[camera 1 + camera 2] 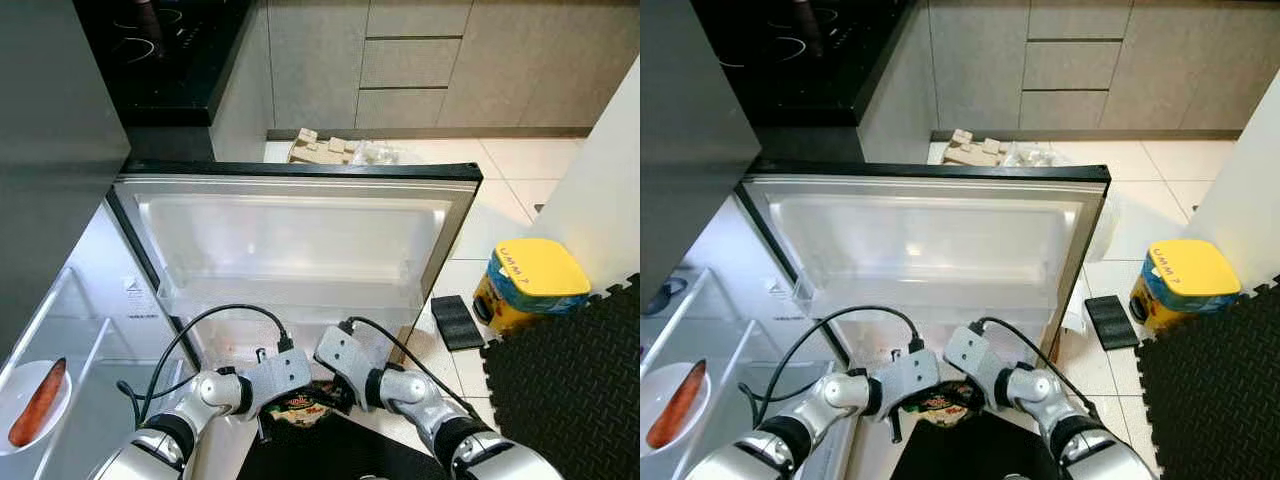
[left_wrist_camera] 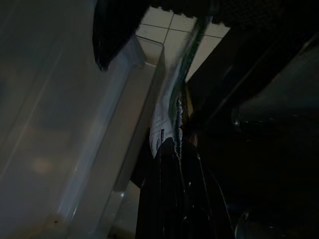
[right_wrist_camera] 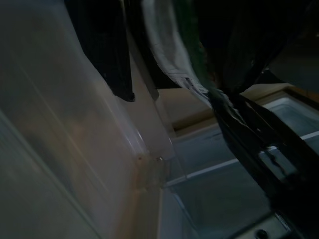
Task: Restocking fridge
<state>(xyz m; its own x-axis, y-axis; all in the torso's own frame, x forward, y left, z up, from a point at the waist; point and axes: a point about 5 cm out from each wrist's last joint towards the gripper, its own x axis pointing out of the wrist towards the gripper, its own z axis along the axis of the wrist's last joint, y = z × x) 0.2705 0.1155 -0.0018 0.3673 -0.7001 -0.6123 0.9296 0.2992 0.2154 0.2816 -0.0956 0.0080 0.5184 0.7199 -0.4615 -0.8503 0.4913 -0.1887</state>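
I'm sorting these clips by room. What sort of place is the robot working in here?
Most likely a home kitchen: an open fridge door stands before the robot, a black induction hob sits in the counter beyond, and grey cabinet drawers line the far wall above a tiled floor.

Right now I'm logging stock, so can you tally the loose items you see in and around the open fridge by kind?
Food packets held between the two tools: 1
Carrots on the white plate on the fridge shelf: 1
Yellow containers with blue band on the floor: 1
Black ridged blocks on the floor: 1
Total: 4
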